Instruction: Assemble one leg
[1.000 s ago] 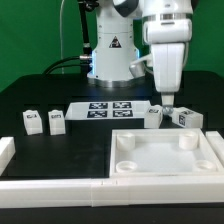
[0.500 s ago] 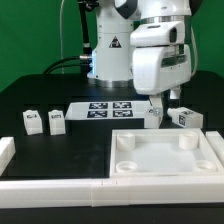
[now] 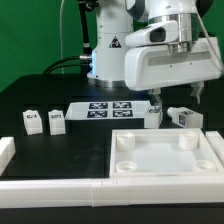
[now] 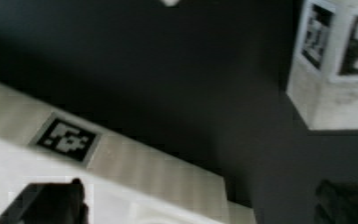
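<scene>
Several small white legs with tag marks stand on the black table: two at the exterior view's left [image 3: 33, 121] [image 3: 56, 121], one [image 3: 151, 117] by the marker board's end; one [image 3: 185, 117] lies on its side to the right. My gripper [image 3: 177, 99] hangs just above and between these last two, turned broadside. It is open and empty, with a dark finger [image 3: 157, 101] over the nearer leg. In the wrist view the gripper [image 4: 197, 205] shows both fingers wide apart with nothing between them. A tagged leg [image 4: 336, 62] lies off to one side.
The marker board [image 3: 110, 108] lies behind the legs. The large white tray-like part with round corner sockets [image 3: 165, 172] sits in front. White rails [image 3: 50, 187] run along the near edge. The robot base [image 3: 108, 50] stands at the back.
The hand has turned about its wrist from narrow-side-on to broadside and shifted slightly to the exterior view's right. The fingers now stand apart over the two right-hand legs. No leg has moved.
</scene>
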